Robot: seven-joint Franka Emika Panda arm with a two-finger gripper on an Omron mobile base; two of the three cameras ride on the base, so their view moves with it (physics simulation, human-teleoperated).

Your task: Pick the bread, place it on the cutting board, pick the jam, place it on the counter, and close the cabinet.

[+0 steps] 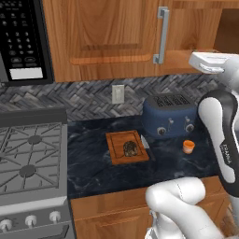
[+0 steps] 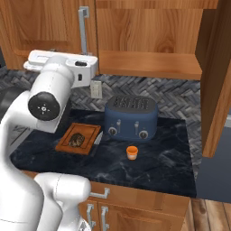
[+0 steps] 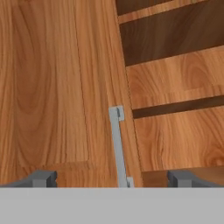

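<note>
The dark brown bread (image 1: pixel 130 148) (image 2: pixel 76 139) lies on the reddish cutting board (image 1: pixel 116 149) (image 2: pixel 88 133), left of the toaster. The small orange jam (image 1: pixel 188 146) (image 2: pixel 131 152) stands on the dark counter (image 1: pixel 102 170) (image 2: pixel 158 164) in front of the toaster. The wooden cabinet (image 1: pixel 102 37) has its left door shut. Its right door (image 2: pixel 219 76) is swung open, baring the inner shelf (image 3: pixel 175 83). My gripper (image 3: pixel 111 180) is open and empty, raised in front of the shut door, facing its silver handle (image 3: pixel 117 144) without touching it.
A blue toaster (image 1: pixel 169 115) (image 2: pixel 131 117) stands at the back of the counter. A gas stove (image 1: pixel 30 158) lies to the left, with a black microwave (image 1: pixel 23 39) above it. A wall socket (image 1: pixel 118 94) is on the tiled backsplash.
</note>
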